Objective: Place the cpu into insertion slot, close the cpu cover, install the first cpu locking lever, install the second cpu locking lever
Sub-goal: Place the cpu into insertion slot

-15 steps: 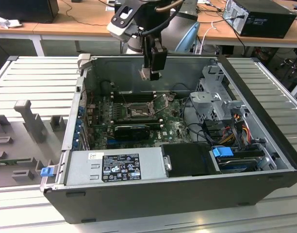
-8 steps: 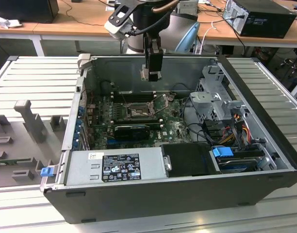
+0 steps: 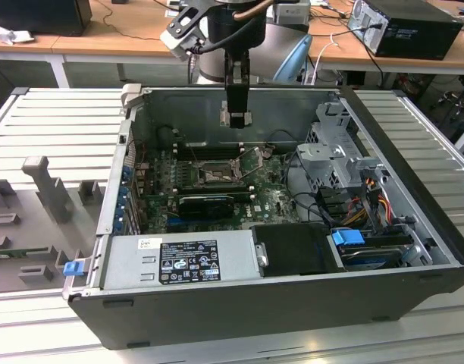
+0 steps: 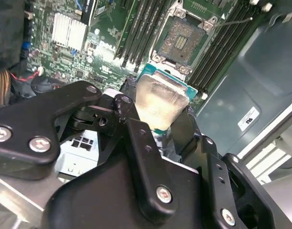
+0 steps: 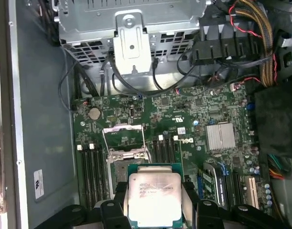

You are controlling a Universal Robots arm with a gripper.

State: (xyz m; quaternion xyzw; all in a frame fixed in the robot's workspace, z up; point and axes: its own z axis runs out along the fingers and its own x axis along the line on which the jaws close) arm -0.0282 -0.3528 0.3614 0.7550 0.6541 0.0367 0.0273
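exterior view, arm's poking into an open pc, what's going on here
The arm's gripper hangs over the open computer case, its fingers clamped on the cpu, above the green motherboard. The insertion slot is empty and the cpu cover stands open, so the chip is not yet seated.

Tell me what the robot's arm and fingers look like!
The arm is made of rounded grey and black parts. Its gripper is black, with chunky jointed fingers held together by shiny silver screws.
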